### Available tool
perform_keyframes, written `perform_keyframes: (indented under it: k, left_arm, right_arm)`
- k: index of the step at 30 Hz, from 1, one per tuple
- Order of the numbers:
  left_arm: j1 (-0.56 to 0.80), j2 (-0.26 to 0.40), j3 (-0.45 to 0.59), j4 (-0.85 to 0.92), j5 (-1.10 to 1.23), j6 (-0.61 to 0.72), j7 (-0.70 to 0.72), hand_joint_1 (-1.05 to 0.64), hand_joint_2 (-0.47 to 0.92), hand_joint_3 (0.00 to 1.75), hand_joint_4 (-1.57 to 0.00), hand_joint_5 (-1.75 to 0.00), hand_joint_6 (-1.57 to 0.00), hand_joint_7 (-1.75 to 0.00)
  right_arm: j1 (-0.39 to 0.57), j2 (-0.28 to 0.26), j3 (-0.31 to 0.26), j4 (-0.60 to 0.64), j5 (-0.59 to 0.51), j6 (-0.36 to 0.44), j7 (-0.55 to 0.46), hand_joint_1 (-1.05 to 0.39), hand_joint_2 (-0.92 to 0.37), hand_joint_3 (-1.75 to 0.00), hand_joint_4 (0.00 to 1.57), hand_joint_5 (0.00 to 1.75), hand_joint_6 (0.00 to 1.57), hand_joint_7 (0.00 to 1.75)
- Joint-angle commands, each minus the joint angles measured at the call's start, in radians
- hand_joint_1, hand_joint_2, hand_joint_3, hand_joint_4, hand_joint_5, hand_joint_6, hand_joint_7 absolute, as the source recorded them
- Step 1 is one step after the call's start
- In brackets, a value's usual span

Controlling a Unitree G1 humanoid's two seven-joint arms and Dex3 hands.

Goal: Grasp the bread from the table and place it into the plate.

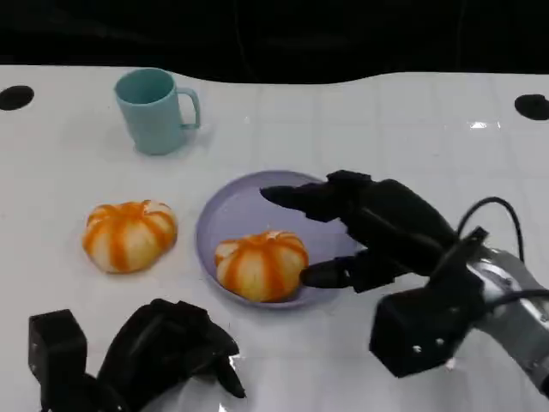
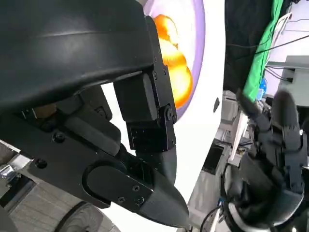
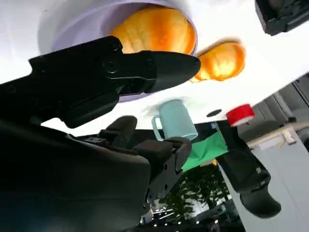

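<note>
Left robot hand (image 1: pixel 167 348) nearest cam, fingers curled, empty. Right robot hand (image 1: pixel 369 232) spread apart, bread (image 1: pixel 262 264) on plate (image 1: pixel 227 215) just beside fingers.

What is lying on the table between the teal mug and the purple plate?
Nothing: in the head view, the table between the teal mug and the purple plate is bare white surface.
</note>
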Motion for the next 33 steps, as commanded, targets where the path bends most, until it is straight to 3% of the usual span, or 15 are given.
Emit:
perform_keyframes:
  k: [1, 4, 6, 9, 13, 17, 23, 33]
  left_arm:
    - [0.000, 0.013, 0.005, 0.009, 0.015, -0.010, 0.025, -1.05, 0.82, 0.01, -1.41, -0.74, -1.57, -0.20]
    - [-0.003, 0.009, 0.003, 0.015, 0.017, -0.015, 0.034, -1.05, 0.83, 0.01, -1.41, -0.74, -1.57, -0.20]
    - [-0.003, 0.006, 0.003, 0.016, 0.013, -0.014, 0.030, -1.05, 0.82, 0.01, -1.41, -0.74, -1.57, -0.21]
    - [0.002, 0.005, 0.001, 0.004, 0.012, -0.009, 0.028, -1.05, 0.82, 0.00, -1.41, -0.73, -1.57, -0.21]
    - [0.007, 0.005, -0.001, -0.003, 0.011, -0.006, 0.026, -1.05, 0.82, 0.00, -1.41, -0.73, -1.57, -0.20]
    - [0.018, 0.004, -0.001, -0.022, 0.006, 0.001, 0.023, -1.05, 0.82, 0.00, -1.41, -0.73, -1.57, -0.20]
    - [0.020, 0.000, 0.000, -0.027, -0.003, 0.004, 0.017, -1.04, 0.82, 0.00, -1.40, -0.73, -1.57, -0.18]
    - [0.029, 0.004, 0.000, -0.046, -0.003, 0.010, 0.016, -1.05, 0.82, 0.00, -1.39, -0.74, -1.57, -0.19]
  right_arm:
    - [0.096, -0.017, -0.072, -0.058, 0.160, -0.032, 0.062, -0.70, -0.92, -0.34, 0.52, 1.20, 0.55, 0.59]
    - [0.156, -0.012, -0.112, -0.091, 0.279, -0.041, 0.124, -0.66, -0.92, -0.33, 0.59, 1.62, 0.54, 0.98]
    - [0.200, -0.006, -0.136, -0.105, 0.356, -0.057, 0.162, -0.63, -0.92, -0.35, 0.60, 1.72, 0.52, 1.21]
    - [0.254, -0.004, -0.165, -0.123, 0.437, -0.075, 0.209, -0.58, -0.92, -0.39, 0.59, 1.74, 0.49, 1.41]
    - [0.299, 0.002, -0.195, -0.139, 0.516, -0.080, 0.271, -0.53, -0.92, -0.41, 0.63, 1.75, 0.52, 1.51]
    - [0.398, 0.003, -0.225, -0.248, 0.621, 0.027, 0.330, -0.53, -0.92, -0.37, 0.67, 1.75, 0.55, 1.69]
    - [0.511, 0.010, -0.268, -0.374, 0.675, 0.140, 0.351, -0.52, -0.92, -0.36, 0.72, 1.75, 0.56, 1.75]
    - [0.626, 0.055, -0.303, -0.449, 0.836, 0.311, 0.441, -0.55, -0.92, -0.31, 0.75, 1.75, 0.59, 1.73]
